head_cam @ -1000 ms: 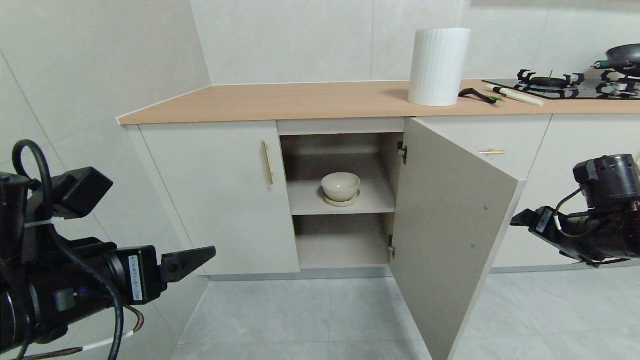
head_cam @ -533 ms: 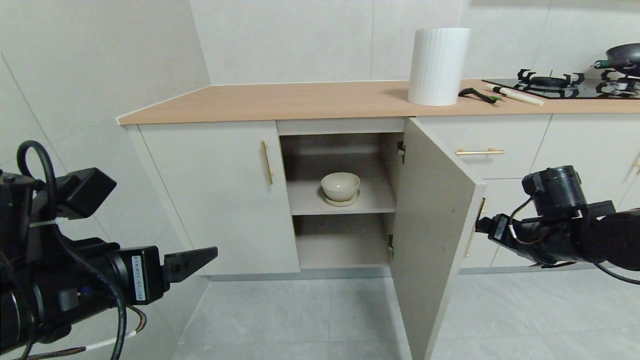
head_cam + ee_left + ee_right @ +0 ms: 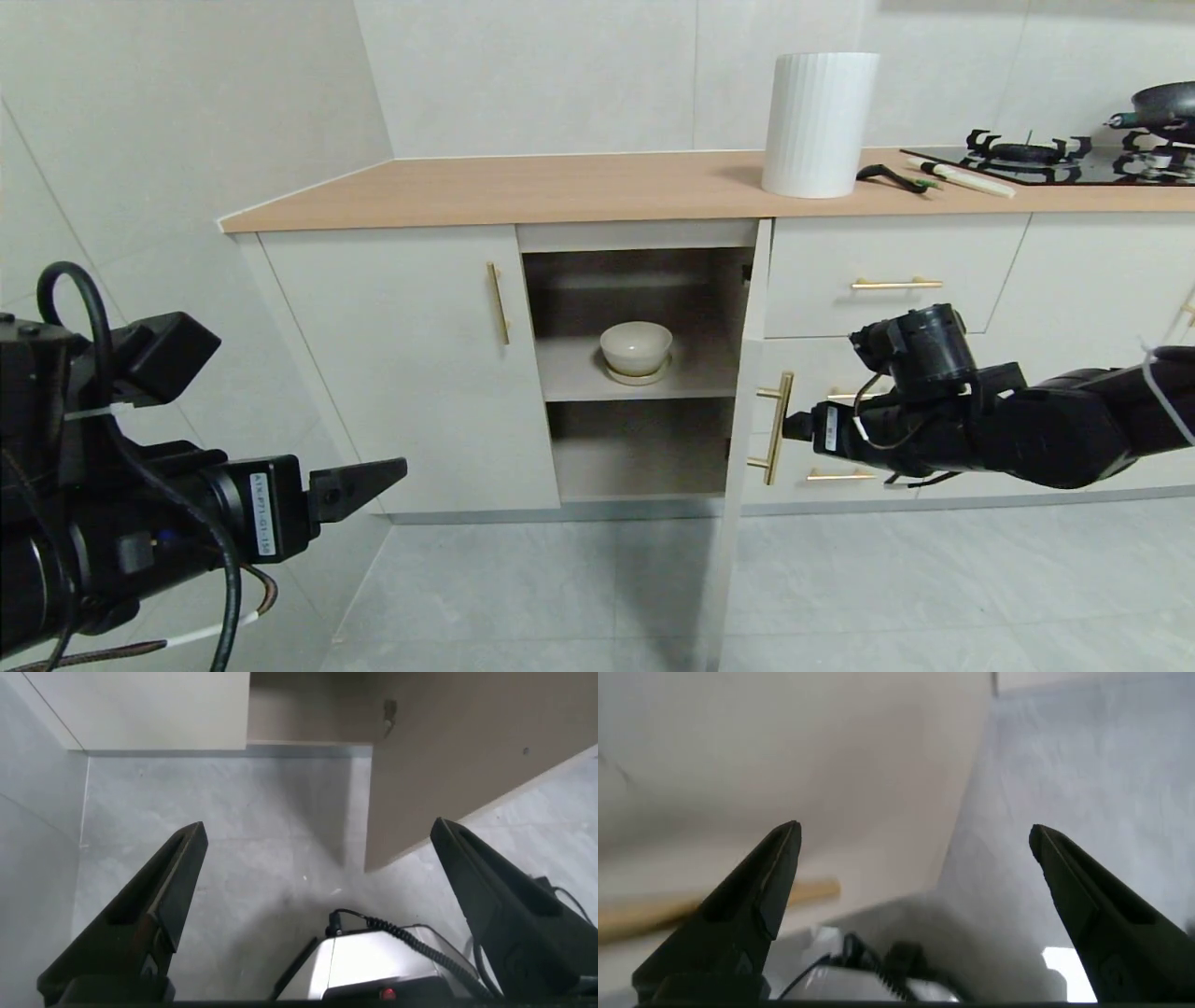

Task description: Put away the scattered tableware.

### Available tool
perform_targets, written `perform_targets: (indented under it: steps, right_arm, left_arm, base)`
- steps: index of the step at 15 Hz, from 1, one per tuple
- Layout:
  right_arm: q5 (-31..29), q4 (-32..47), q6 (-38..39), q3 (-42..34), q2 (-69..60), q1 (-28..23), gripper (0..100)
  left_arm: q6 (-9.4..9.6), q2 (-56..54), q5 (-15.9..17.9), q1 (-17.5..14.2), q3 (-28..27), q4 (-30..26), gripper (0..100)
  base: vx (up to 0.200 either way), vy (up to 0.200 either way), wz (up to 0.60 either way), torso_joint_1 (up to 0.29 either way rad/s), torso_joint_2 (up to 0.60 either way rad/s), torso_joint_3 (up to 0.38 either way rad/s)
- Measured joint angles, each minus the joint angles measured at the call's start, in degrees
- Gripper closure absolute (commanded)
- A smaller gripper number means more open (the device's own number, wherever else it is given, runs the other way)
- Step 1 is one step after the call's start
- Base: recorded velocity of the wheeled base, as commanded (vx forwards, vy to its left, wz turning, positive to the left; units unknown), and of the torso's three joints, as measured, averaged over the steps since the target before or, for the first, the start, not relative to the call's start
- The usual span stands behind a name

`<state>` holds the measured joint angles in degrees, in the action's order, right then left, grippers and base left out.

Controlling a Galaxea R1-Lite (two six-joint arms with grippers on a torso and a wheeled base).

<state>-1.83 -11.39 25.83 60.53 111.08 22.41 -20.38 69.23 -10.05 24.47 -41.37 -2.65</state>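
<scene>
A cream bowl (image 3: pixel 636 345) sits on a small plate (image 3: pixel 637 376) on the middle shelf of the open cabinet (image 3: pixel 644 373). The cabinet door (image 3: pixel 742 448) stands half-open, edge-on to me, its gold handle (image 3: pixel 771 427) facing right. My right gripper (image 3: pixel 792 427) is right beside that handle on the door's outer side, open, with nothing between its fingers; the right wrist view shows the door face (image 3: pixel 785 756) and the handle (image 3: pixel 710 907) close by. My left gripper (image 3: pixel 373 481) hangs low at the left, open and empty, above the floor (image 3: pixel 243 831).
On the wooden counter (image 3: pixel 523 187) stand a white ribbed cylinder (image 3: pixel 820 124) and some loose utensils (image 3: pixel 938 175). A gas hob (image 3: pixel 1055 154) with a pan (image 3: pixel 1162 101) is at the far right. Drawers (image 3: pixel 896 280) lie right of the door. The tiled floor (image 3: pixel 560 588) is open.
My right arm has swung left against the door's outer face, and the door has turned from wide open to roughly edge-on. The left arm has hardly moved.
</scene>
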Motion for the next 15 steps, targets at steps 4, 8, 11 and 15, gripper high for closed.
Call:
perform_targets:
  steps: [4, 8, 11, 15]
  right_arm:
    - [0.61, 0.04, -2.51, 7.91, 6.21, 2.04, 0]
    - [1.21, -0.49, -2.79, 9.31, 10.23, 3.8, 0]
    - [1.15, -3.3, -2.82, 9.37, 11.98, 3.96, 0]
    - [1.07, -3.34, -2.82, 9.07, 12.65, 4.02, 0]
  left_arm:
    - [-0.04, -0.05, -0.21, -0.05, -0.07, 0.49, 0]
    - [-0.66, 0.2, -0.21, -0.93, 1.28, 6.12, 0]
    - [-0.63, 0.41, -0.18, -1.07, 1.68, 6.17, 0]
    - [-0.61, 0.96, -0.27, -1.1, 1.74, 5.95, 0]
  base:
    - [0.0, 0.0, 0.0, 0.0, 0.0, 0.0]
    - [0.0, 0.0, 0.0, 0.0, 0.0, 0.0]
    - [0.0, 0.0, 0.0, 0.0, 0.0, 0.0]
    - [0.0, 0.0, 0.0, 0.0, 0.0, 0.0]
